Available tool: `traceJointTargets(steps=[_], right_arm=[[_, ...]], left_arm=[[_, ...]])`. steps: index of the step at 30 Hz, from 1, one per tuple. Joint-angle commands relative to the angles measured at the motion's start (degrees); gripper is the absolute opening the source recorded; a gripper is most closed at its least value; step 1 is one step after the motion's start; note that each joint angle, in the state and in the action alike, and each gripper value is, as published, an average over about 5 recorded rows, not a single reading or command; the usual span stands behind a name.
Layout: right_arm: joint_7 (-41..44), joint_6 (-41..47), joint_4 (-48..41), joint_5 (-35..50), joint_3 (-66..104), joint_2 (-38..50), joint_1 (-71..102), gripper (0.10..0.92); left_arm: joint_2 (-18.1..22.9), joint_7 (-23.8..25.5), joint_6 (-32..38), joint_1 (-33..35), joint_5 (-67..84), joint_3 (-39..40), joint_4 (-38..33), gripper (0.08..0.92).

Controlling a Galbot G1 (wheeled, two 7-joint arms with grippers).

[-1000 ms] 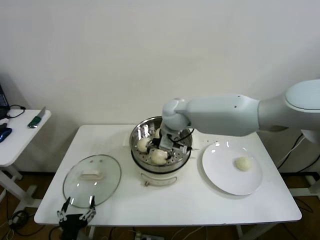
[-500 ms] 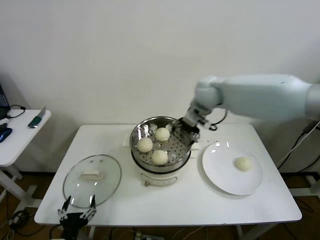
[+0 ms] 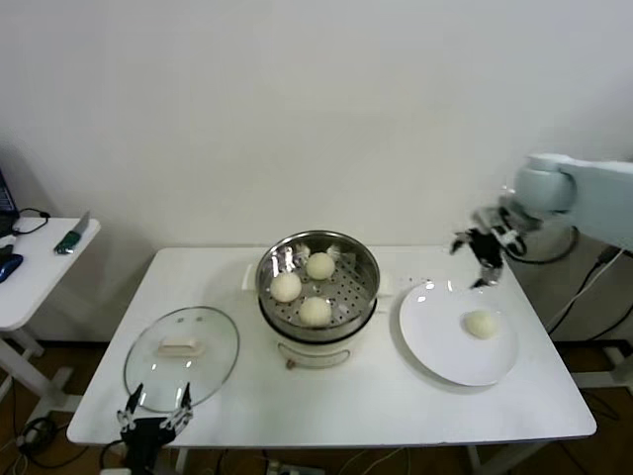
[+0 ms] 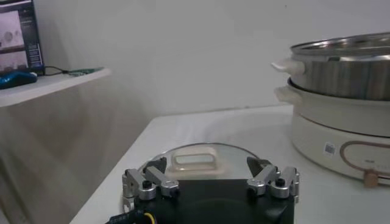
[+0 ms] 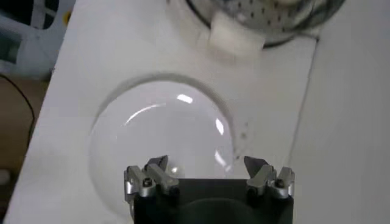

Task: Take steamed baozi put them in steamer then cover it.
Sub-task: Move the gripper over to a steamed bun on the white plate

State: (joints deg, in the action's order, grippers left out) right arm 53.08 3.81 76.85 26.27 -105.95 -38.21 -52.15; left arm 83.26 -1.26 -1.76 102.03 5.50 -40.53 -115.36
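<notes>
Presently, one small round off-white dough bun (image 3: pixel 482 324) on flat white plate (image 3: pixel 435 348), soft, light, best pinched gently across its sides; three in shiny perforated steel steamer (image 3: pixel 364 259); right gripper (image 3: pixel 480 259) above plate, jaws wide, empty; left gripper (image 3: pixel 153 421) parked by glass lid (image 3: pixel 182 357), likewise.

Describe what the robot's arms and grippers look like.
The right arm has a smooth, glossy white shell with rounded joints and a black cable looping at the wrist. The right gripper and left gripper are alike: a black body with silver metal finger links fastened by dark screws. A yellow wire shows at the left gripper's base.
</notes>
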Motion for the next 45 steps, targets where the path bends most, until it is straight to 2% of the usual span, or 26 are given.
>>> traceJointTargets(steps=[1,12,25,45], right_arm=[[0.31,3.85,-6.72,-6.64,10.45,8.02,16.48,0.823],[0.17,-0.16,-18.72,-13.60,24.05,1.47,30.57,0.823],[0.20,-1.55,-24.59,-15.14,29.48,-3.35,37.45,0.823],[-0.81,-1.53,-28.67,-15.54,32.32,-6.27,39.64,0.818]], left_arm=[[0.12,0.01,0.02,-0.05,-0.09,-0.06,0.10,0.823],[1.21,0.10,-0.08,1.09,-1.21,-0.53,-0.44,0.823],[2.17,0.00,-0.03,2.07,-1.82,-0.94,-1.00,0.823],[2.41,-0.26,0.19,2.38,-1.83,-0.96,-1.18,0.823]])
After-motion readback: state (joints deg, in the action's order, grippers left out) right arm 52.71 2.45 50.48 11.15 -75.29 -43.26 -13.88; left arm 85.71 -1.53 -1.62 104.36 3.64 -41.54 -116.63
